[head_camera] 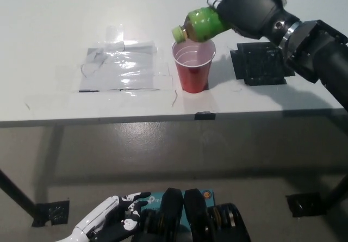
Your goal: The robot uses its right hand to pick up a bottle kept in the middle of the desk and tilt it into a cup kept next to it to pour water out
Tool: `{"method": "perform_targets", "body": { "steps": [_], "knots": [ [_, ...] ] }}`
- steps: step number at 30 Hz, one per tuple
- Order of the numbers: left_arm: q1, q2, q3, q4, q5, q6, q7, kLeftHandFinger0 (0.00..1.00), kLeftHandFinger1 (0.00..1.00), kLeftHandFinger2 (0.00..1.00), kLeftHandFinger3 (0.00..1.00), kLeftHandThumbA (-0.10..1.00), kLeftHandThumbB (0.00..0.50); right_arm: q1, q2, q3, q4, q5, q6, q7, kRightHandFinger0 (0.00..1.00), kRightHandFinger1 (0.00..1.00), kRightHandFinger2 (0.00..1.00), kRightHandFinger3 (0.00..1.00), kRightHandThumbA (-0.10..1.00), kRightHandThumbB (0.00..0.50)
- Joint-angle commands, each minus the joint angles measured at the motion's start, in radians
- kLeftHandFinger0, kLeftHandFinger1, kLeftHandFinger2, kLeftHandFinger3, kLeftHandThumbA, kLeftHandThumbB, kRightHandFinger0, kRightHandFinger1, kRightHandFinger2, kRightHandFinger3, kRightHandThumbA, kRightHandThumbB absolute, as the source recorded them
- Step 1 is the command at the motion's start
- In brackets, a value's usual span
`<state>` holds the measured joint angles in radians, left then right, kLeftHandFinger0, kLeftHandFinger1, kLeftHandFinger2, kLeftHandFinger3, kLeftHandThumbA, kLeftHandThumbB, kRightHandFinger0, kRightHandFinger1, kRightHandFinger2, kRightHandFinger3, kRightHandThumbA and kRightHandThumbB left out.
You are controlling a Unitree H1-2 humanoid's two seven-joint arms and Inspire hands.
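Note:
A green bottle [200, 24] with a pale green cap lies tilted, cap end down to the left, right over the rim of the red cup [193, 65]. My black right hand [247, 7] is shut on the bottle's body, coming in from the upper right. The cup stands upright on the white desk [54, 30], its inside pale. My white left hand [111, 223] rests low at the bottom left, below the desk, fingers loosely curled and holding nothing.
A clear plastic sheet taped down [120, 67] lies left of the cup. A black taped square [260, 62] marks the desk right of the cup. The desk's front edge [163, 119] runs across the middle, with floor beneath.

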<state>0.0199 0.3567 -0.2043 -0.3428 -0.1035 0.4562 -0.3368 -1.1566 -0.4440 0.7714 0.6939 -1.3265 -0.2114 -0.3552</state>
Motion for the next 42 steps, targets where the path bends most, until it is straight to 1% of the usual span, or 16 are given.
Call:
{"method": "perform_targets", "body": {
  "steps": [1, 3, 6, 7, 11, 16, 20, 23, 28, 29, 31, 33, 36, 37, 39, 42],
  "knots": [
    [-0.014, 0.017, 0.002, -0.025, -0.004, 0.014, -0.021, 0.80, 0.94, 0.95, 1.00, 1.00, 0.486, -0.106, -0.021, 0.004, -0.006, -0.052, 0.016, -0.109, 0.00, 0.00, 0.04, 0.14, 0.05, 0.158],
    [-0.015, 0.023, 0.001, -0.030, -0.010, 0.014, -0.020, 0.82, 0.96, 0.98, 1.00, 1.00, 0.482, -0.115, -0.024, 0.007, 0.013, -0.048, 0.007, -0.133, 0.00, 0.00, 0.05, 0.10, 0.03, 0.178],
    [-0.015, 0.020, 0.001, -0.029, -0.007, 0.014, -0.017, 0.82, 0.96, 0.98, 1.00, 1.00, 0.483, -0.113, -0.032, 0.005, 0.011, -0.043, 0.004, -0.126, 0.00, 0.02, 0.07, 0.16, 0.04, 0.164],
    [-0.016, 0.018, 0.002, -0.027, -0.006, 0.014, -0.016, 0.82, 0.96, 0.97, 1.00, 1.00, 0.485, -0.112, -0.037, -0.003, 0.006, -0.027, -0.014, -0.108, 0.00, 0.02, 0.07, 0.22, 0.00, 0.184],
    [-0.018, 0.020, 0.000, -0.023, -0.001, 0.014, -0.020, 0.81, 0.95, 0.97, 1.00, 1.00, 0.500, -0.113, -0.042, 0.004, 0.003, -0.043, -0.012, -0.120, 0.00, 0.01, 0.04, 0.30, 0.02, 0.207],
    [-0.018, 0.019, 0.000, -0.025, -0.002, 0.014, -0.019, 0.82, 0.95, 0.97, 1.00, 1.00, 0.487, -0.119, -0.038, 0.021, 0.003, -0.064, -0.016, -0.119, 0.00, 0.00, 0.02, 0.28, 0.10, 0.201],
    [-0.018, 0.016, 0.005, -0.024, -0.011, 0.014, -0.022, 0.81, 0.95, 0.97, 1.00, 1.00, 0.482, -0.123, -0.023, 0.022, 0.020, -0.056, -0.031, -0.132, 0.00, 0.00, 0.00, 0.36, 0.05, 0.253],
    [-0.017, 0.016, 0.005, -0.023, -0.010, 0.012, -0.021, 0.81, 0.95, 0.96, 1.00, 1.00, 0.484, -0.124, -0.020, 0.027, 0.029, -0.067, -0.022, -0.139, 0.00, 0.00, 0.00, 0.31, 0.03, 0.246],
    [-0.016, 0.018, 0.003, -0.023, -0.009, 0.014, -0.019, 0.81, 0.95, 0.96, 1.00, 1.00, 0.497, -0.045, 0.032, -0.137, 0.011, 0.161, -0.033, -0.001, 0.00, 0.00, 0.03, 0.21, -0.10, 0.208],
    [0.000, 0.015, -0.002, -0.028, -0.006, 0.014, -0.017, 0.81, 0.95, 0.96, 1.00, 1.00, 0.495, -0.017, 0.044, -0.173, 0.001, 0.208, -0.038, 0.024, 0.00, 0.00, 0.06, 0.29, -0.09, 0.242],
    [0.002, 0.013, -0.002, -0.026, -0.004, 0.013, -0.018, 0.82, 0.96, 0.97, 1.00, 1.00, 0.500, 0.012, 0.064, -0.222, -0.028, 0.242, 0.025, 0.102, 0.00, 0.00, 0.04, 0.36, 0.01, 0.231],
    [0.005, 0.011, 0.000, -0.024, -0.006, 0.012, -0.018, 0.83, 0.96, 0.98, 1.00, 1.00, 0.500, 0.050, 0.099, -0.303, -0.054, 0.323, 0.078, 0.171, 0.00, 0.00, 0.07, 0.42, -0.04, 0.246],
    [0.009, 0.007, -0.001, -0.027, -0.007, 0.012, -0.016, 0.84, 0.97, 0.98, 1.00, 1.00, 0.500, 0.075, 0.120, -0.363, -0.073, 0.353, 0.125, 0.243, 0.00, 0.00, 0.08, 0.44, -0.10, 0.189],
    [0.009, 0.007, 0.000, -0.024, -0.008, 0.008, -0.017, 0.84, 0.96, 0.97, 1.00, 1.00, 0.500, 0.083, 0.128, -0.386, -0.077, 0.371, 0.140, 0.266, 0.00, 0.00, 0.10, 0.47, -0.10, 0.139],
    [0.010, 0.005, 0.001, -0.024, -0.008, 0.005, -0.016, 0.83, 0.96, 0.96, 1.00, 1.00, 0.496, 0.108, 0.152, -0.458, -0.090, 0.439, 0.187, 0.324, 0.00, 0.00, 0.14, 0.39, -0.10, 0.037],
    [0.002, 0.007, 0.003, -0.023, -0.008, 0.002, -0.017, 0.82, 0.95, 0.95, 1.00, 1.00, 0.495, 0.121, 0.170, -0.511, -0.102, 0.471, 0.209, 0.339, 0.00, 0.00, 0.13, 0.37, -0.10, 0.068]
  ]
}}
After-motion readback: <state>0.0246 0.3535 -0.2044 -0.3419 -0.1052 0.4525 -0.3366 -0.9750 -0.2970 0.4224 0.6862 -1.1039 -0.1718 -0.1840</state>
